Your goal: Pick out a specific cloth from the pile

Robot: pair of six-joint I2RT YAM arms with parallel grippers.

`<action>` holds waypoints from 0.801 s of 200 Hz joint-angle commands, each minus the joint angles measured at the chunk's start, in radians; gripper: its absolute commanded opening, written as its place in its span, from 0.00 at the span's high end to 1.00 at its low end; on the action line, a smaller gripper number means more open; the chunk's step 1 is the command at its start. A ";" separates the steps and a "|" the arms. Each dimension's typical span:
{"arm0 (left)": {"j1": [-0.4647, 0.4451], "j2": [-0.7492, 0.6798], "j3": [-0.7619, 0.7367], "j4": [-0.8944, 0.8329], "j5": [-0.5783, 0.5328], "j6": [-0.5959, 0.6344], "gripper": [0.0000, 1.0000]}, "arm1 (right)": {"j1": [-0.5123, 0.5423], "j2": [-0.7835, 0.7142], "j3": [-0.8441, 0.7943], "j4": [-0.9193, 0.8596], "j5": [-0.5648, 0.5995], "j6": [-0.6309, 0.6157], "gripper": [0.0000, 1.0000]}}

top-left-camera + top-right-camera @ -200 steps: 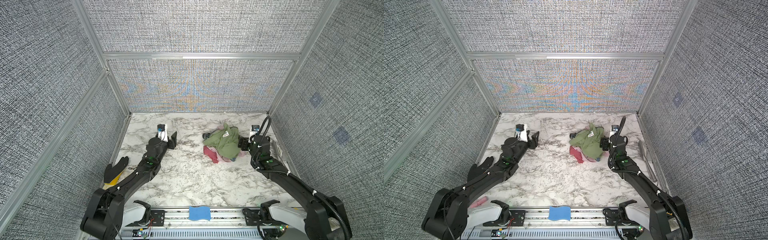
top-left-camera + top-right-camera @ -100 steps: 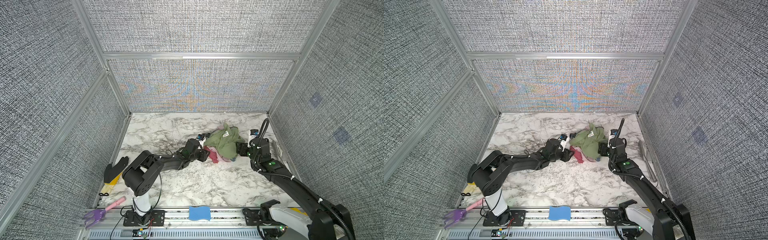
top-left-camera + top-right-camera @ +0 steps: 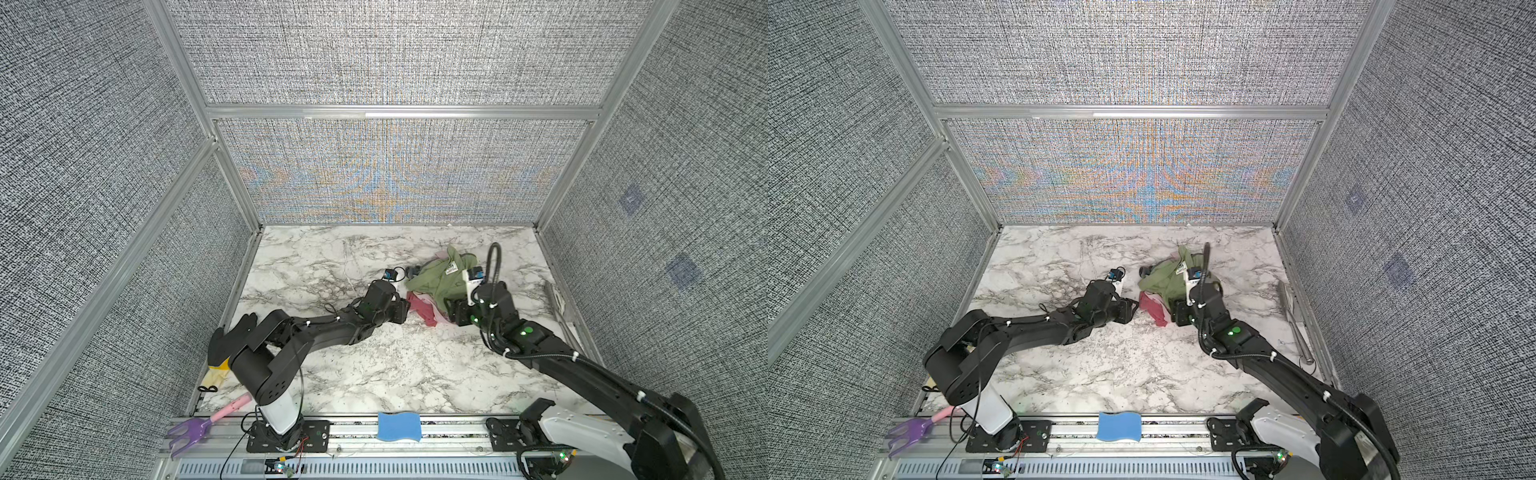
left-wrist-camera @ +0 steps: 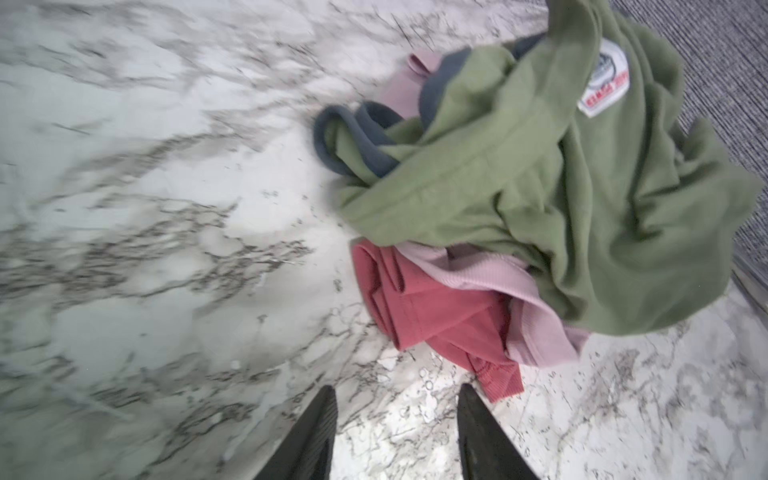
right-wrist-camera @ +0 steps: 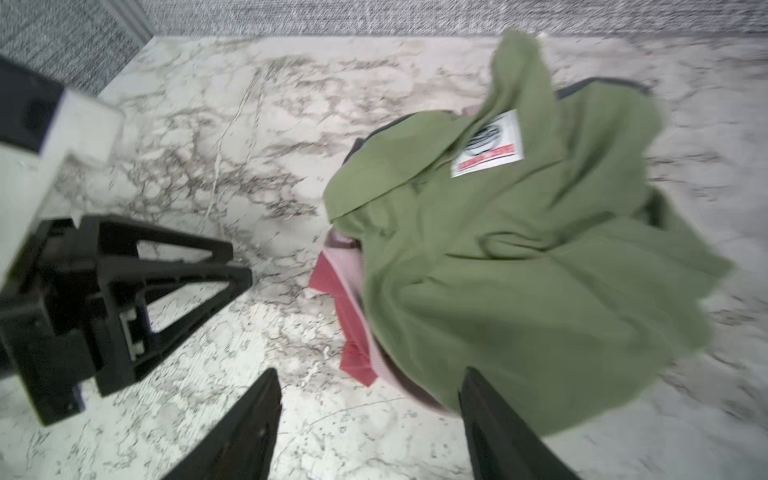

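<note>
The pile [image 3: 436, 280] [image 3: 1163, 280] lies at the back right of the marble floor, an olive-green garment [image 4: 540, 187] [image 5: 519, 270] with a white label on top. The rose-red cloth [image 3: 420, 311] [image 3: 1152, 309] [image 4: 432, 307] [image 5: 351, 328] sticks out from under its near-left edge, beside a pale pink piece [image 4: 498, 282]. My left gripper [image 3: 404, 311] [image 3: 1134, 309] [image 4: 397, 388] is open just left of the cloth, with bare marble between its fingers. My right gripper [image 3: 449, 313] [image 3: 1177, 316] [image 5: 370, 372] is open at the pile's near side, its fingers well above the cloth.
A dark grey piece [image 4: 365, 124] pokes out of the pile's far-left side. A blue sponge [image 3: 399, 428] sits on the front rail, a purple-pink tool [image 3: 189, 430] and a black glove [image 3: 226, 343] at the front left. Metal tongs [image 3: 1296, 324] lie along the right wall.
My left arm swung from the left side of the floor across to the pile's left edge. Both grippers' jaws have narrowed somewhat. The right gripper moved from the pile's right side to its near side.
</note>
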 commanded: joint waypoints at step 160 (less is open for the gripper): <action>0.451 -0.634 -0.460 0.018 -0.011 -0.029 0.47 | 0.134 0.758 0.542 -0.181 0.176 0.068 0.60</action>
